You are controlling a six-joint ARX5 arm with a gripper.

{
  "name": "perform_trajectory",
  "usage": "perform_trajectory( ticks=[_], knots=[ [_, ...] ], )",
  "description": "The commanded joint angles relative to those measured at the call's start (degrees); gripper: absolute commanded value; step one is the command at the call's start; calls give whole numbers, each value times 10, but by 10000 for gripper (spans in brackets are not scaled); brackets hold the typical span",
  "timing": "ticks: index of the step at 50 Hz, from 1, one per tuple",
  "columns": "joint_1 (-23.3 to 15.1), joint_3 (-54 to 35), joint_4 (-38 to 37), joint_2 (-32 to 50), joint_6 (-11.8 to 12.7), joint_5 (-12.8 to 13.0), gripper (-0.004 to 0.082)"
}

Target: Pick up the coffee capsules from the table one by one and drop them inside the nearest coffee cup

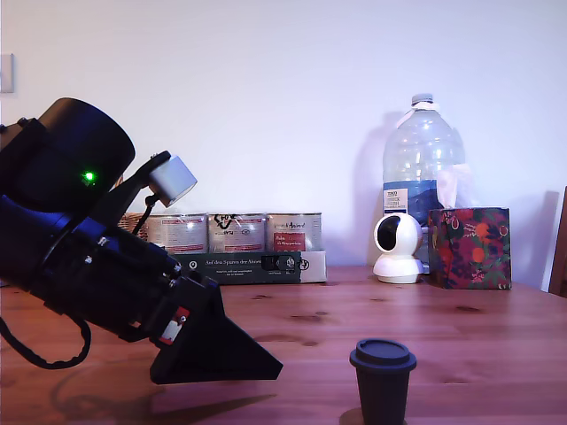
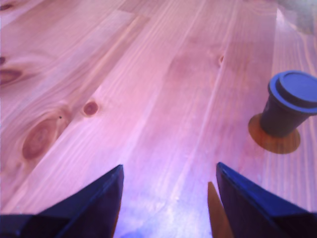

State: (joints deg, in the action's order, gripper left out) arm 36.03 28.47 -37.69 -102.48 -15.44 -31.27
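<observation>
Judging by what shows, the task is at an early stage: a dark lidded cup stands on the wooden table (image 1: 496, 336), rim up, and nothing is held. No mug appears in either view, so I cannot say whether any capsule has already been dropped. No capsule shows either.

The gripper (image 2: 168, 198) is part open, its two dark fingers (image 2: 94, 203) apart with only bare wood between them. In the wrist view the dark cup (image 2: 290, 109) sits at about two o'clock from the gap between the fingers, well apart from them and outside their span. In the exterior view the cup is at about four o'clock from the gripper (image 1: 252, 367), toward the exterior view's right.

Likely remaining: find a capsule, close on it, lift, then swing across to the cup.
</observation>
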Motion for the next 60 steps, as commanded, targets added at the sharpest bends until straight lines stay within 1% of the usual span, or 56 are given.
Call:
perform_trajectory(
  ticks=[1, 9, 12, 20, 23, 24, 28, 34, 47, 49, 51, 60],
  knots=[
    [-6, 10, -1, 17, 4, 3, 501],
    [-6, 16, 6, 20, 4, -7, 502],
    [-3, 19, 9, 21, 4, -14, 501],
    [9, 39, 54, 23, 3, -29, 502],
    [15, 47, 76, 23, -6, -33, 501],
    [17, 49, 83, 23, -13, -34, 501],
    [26, 56, 106, 23, -27, -35, 501],
    [37, 65, 136, 23, -41, -35, 501],
    [58, 84, 194, 23, -47, -35, 501],
    [61, 88, 202, 23, -55, -35, 501],
    [64, 92, 211, 23, -58, -35, 501],
    [79, 118, 255, 23, -65, -37, 501]
  ],
)
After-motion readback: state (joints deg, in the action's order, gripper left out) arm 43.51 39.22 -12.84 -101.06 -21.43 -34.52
